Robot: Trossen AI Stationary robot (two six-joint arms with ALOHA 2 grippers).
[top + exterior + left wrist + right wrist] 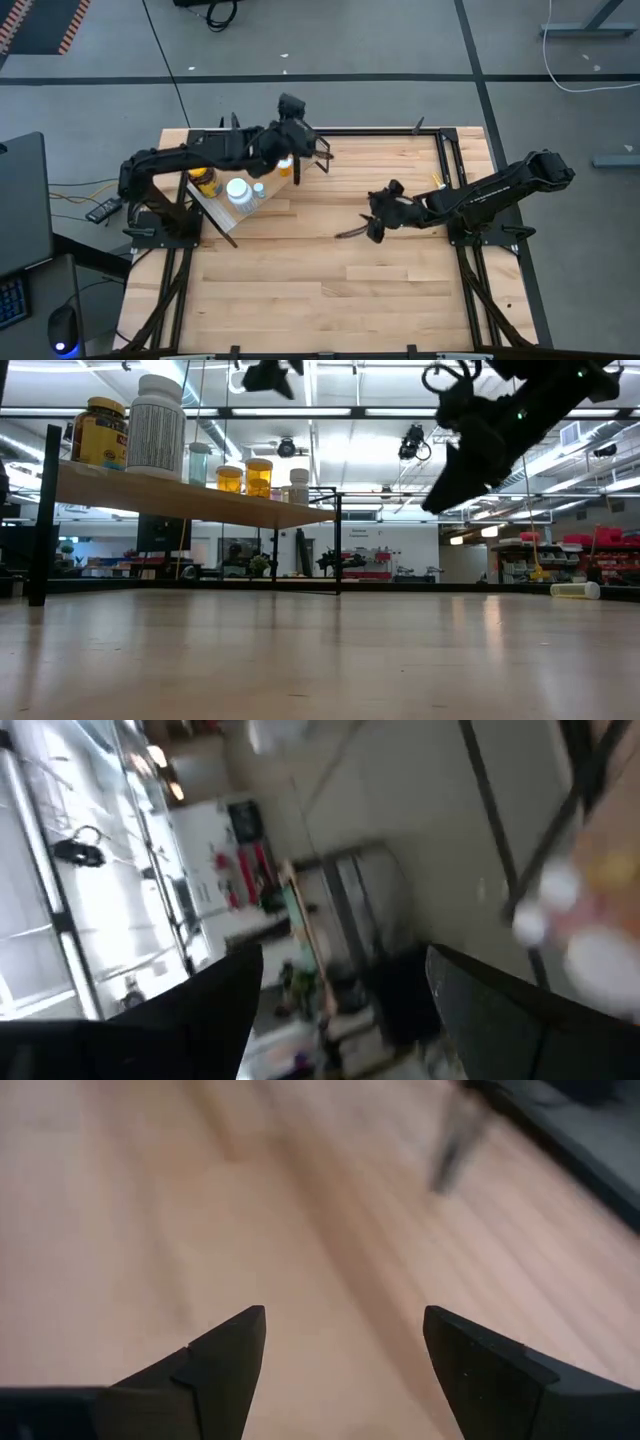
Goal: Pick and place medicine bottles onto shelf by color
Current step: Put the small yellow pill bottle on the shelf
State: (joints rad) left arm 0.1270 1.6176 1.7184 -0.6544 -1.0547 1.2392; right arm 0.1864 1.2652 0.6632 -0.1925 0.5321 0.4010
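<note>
The plywood shelf [222, 214] [200, 502] stands at the table's far left on a thin black frame. Standing on it are an amber jar with a yellow lid [205, 181] [99, 432], a white-capped bottle [238, 191] [158, 425], two orange vials [245, 477] and small white vials [299, 486]. My left gripper [312, 158] [345, 960] is open and empty, raised beside the shelf's far right end. My right gripper [371, 218] [345, 1320] is open and empty above the bare tabletop near the middle. Another vial [575, 590] lies on its side on the table, far off in the low view.
A black metal frame [445, 160] runs along the table's edges. Bare butcher-block tabletop [330, 290] lies toward the near edge. The right arm [500, 190] reaches in from the right side.
</note>
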